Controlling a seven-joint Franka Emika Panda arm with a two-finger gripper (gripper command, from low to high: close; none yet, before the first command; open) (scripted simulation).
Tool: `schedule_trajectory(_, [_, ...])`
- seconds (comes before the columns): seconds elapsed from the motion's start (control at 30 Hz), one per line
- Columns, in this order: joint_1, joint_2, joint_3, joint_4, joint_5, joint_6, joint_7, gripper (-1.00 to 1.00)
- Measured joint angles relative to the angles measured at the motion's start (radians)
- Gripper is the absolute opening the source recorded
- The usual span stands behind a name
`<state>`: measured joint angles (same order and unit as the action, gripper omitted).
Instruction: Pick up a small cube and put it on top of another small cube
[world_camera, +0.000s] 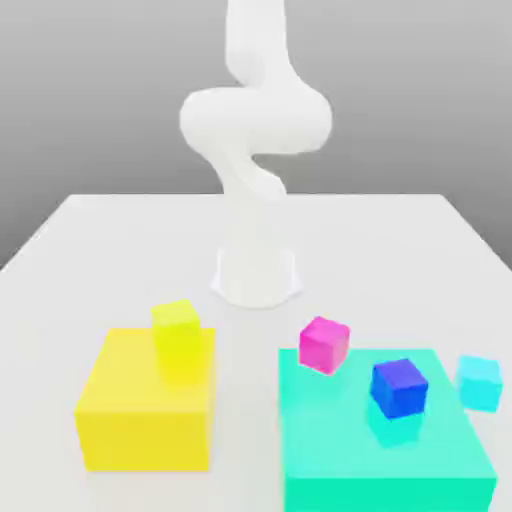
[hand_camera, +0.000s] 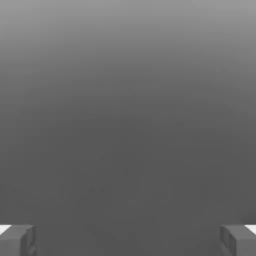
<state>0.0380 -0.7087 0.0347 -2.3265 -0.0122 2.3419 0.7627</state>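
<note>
Teal block (world_camera: 385, 460) — small cube (world_camera: 479, 382) beside

The white arm (world_camera: 255, 120) runs off the top edge of the exterior view, so its upper part is cut off. The big teal block (world_camera: 385, 455) is cut by the bottom edge. The dark blue cube (world_camera: 399, 387) covers part of that block's top. In the hand view, the 2 fingertips (hand_camera: 17, 240) are cut by the bottom corners

white rounded arm (world_camera: 255, 130) (smooth), grey fingertips (hand_camera: 20, 240)
</note>
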Motion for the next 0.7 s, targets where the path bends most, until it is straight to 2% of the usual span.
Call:
schedule_trajectory(0.53, [0.235,0.585,0.237,-0.17,-0.091,0.269,-0.23,0.0])
schedule_trajectory(0.7, [0.346,0.768,0.292,-0.222,-0.131,0.351,-0.293,0.0])
